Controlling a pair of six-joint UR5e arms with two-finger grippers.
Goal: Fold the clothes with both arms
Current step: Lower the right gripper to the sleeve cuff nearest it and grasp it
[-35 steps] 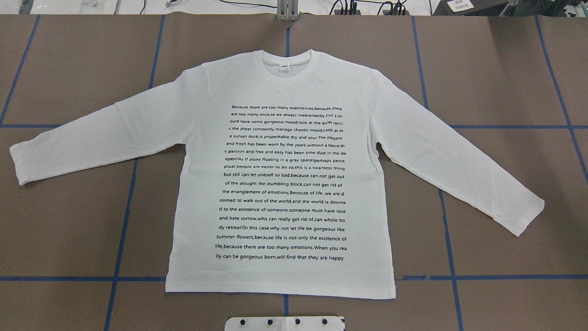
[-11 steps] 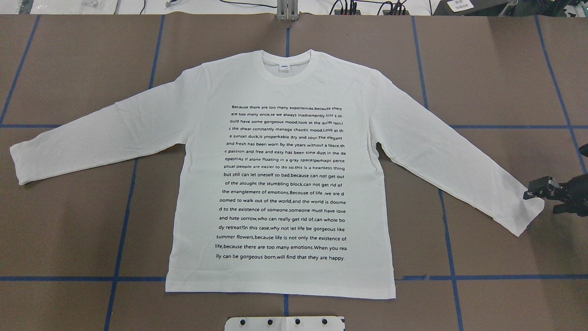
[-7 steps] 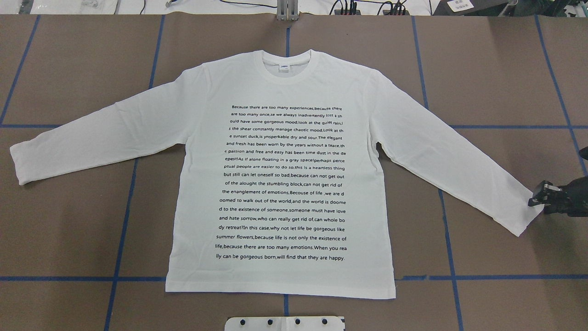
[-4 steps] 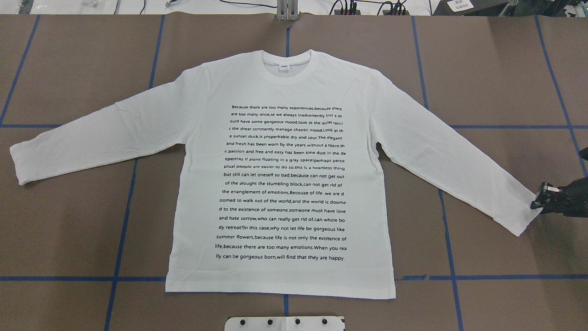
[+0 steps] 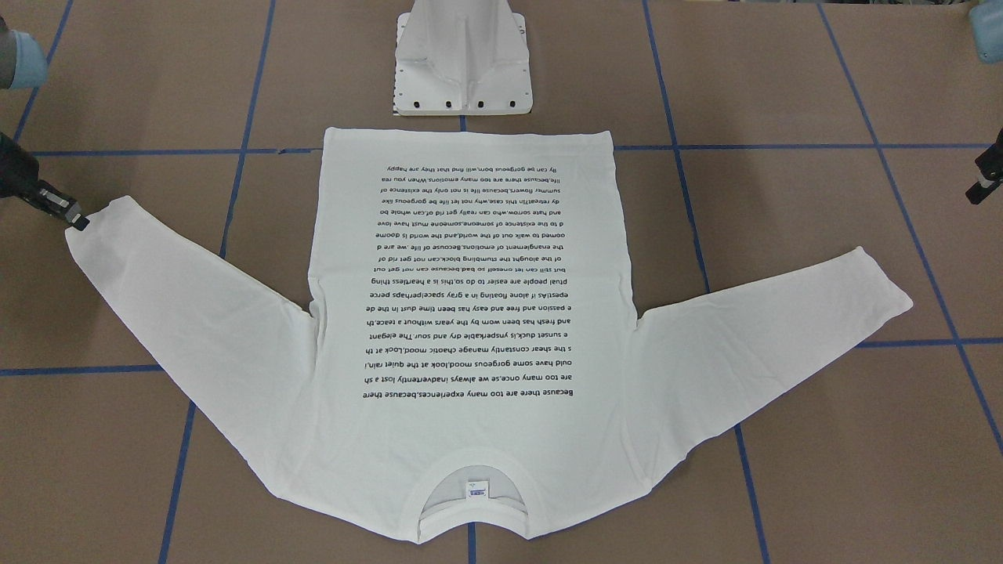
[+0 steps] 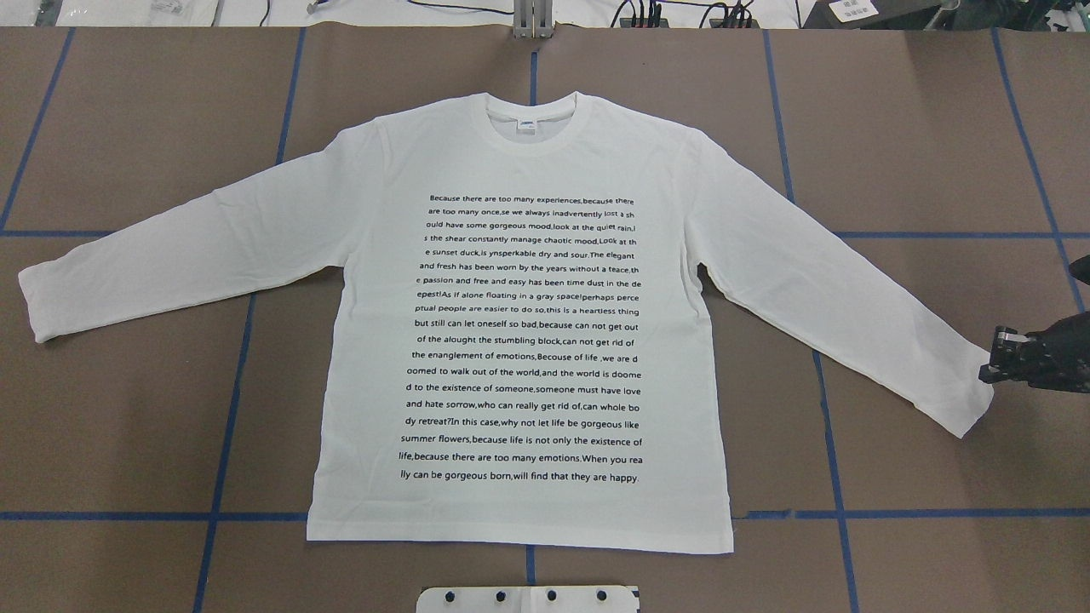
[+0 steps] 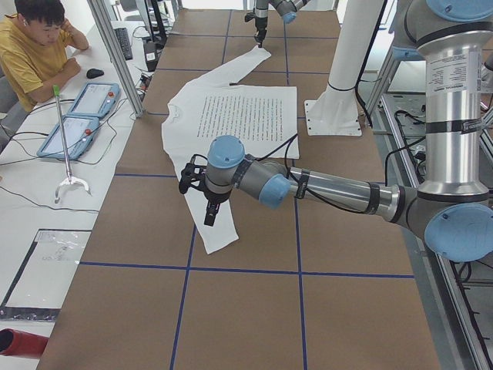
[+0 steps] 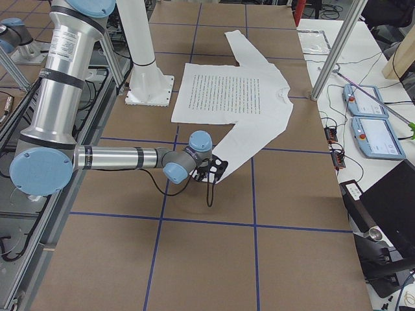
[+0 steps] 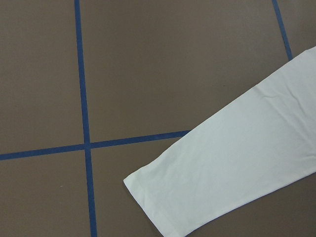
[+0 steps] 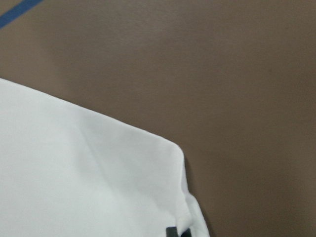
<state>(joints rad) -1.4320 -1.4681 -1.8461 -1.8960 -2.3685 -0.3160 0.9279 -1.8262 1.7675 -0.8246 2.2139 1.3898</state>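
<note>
The white long-sleeved text-printed T-shirt (image 6: 528, 162) lies collar away from me; my right hand (image 6: 993, 362) meets its cuff, my left hand (image 5: 981, 182) escapes the overhead view; the right grips the cuff, the left holds nothing

T-shirt (image 6: 521, 328) | white long-slv, 1 pc | flat, print up | slvs (image 6: 179, 255) spread | collar (image 6: 532, 128) far side
</note>
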